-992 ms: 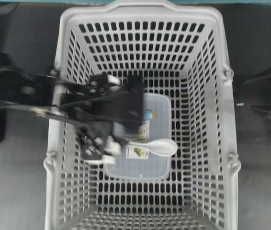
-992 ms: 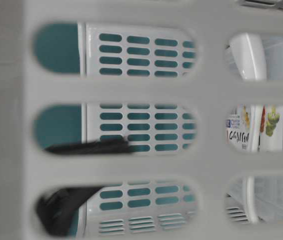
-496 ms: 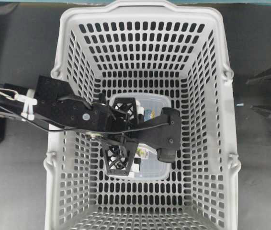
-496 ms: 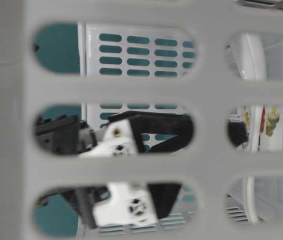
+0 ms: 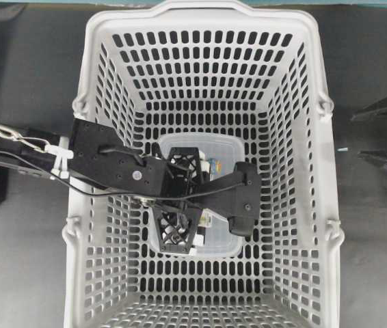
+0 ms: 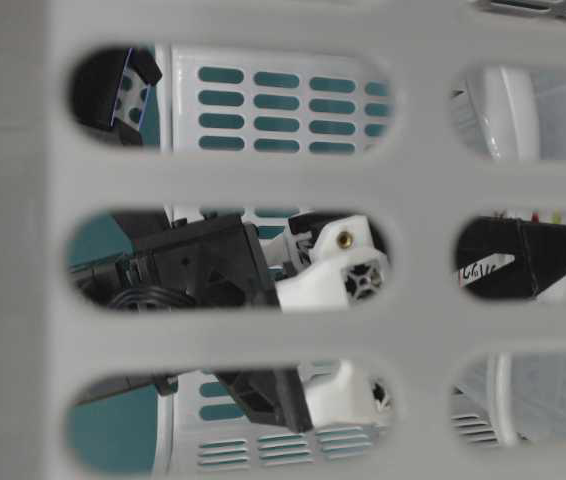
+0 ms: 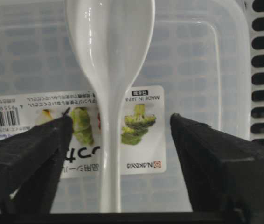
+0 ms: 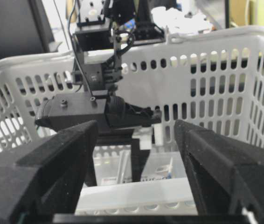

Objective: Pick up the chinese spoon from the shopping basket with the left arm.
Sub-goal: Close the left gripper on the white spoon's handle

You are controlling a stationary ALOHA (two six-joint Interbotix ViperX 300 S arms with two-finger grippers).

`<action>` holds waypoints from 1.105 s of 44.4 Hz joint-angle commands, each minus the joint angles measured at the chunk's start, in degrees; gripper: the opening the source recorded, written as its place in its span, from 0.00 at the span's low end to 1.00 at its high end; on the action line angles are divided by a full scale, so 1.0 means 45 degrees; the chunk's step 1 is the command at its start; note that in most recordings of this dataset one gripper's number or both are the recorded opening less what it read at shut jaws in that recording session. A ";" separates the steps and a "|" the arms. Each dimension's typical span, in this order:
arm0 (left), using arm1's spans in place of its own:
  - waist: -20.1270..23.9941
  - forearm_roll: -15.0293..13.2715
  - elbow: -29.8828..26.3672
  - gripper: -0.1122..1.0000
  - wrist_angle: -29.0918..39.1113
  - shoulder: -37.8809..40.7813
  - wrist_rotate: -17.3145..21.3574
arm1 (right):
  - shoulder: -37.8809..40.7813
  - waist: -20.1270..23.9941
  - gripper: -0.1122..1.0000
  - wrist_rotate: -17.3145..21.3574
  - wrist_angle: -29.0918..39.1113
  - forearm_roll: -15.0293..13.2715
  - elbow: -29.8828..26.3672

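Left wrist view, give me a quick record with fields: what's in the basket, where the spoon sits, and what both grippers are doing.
container: shopping basket, light-grey, slotted walls
contents: clear box with printed label; chinese spoon
spoon position: lying on the box lid, handle between the left fingers
left gripper: open, fingers either side of the handle, not touching it
right gripper: open, outside the basket, holding nothing
spoon lifted: not yet
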 commanded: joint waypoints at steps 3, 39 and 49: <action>-0.0020 0.0059 0.0156 0.64 -0.0059 -0.0039 0.0117 | 0.0078 0.0020 0.68 0.0000 -0.0078 0.0020 -0.0098; 0.0020 0.0039 -0.4902 0.22 0.4922 -0.2187 -0.0117 | 0.0059 0.0039 0.68 0.0117 -0.0078 0.0020 -0.0039; 0.0000 0.0059 -0.5449 0.22 0.5312 -0.2168 -0.0078 | 0.0059 0.0039 0.68 0.0117 -0.0117 0.0039 -0.0039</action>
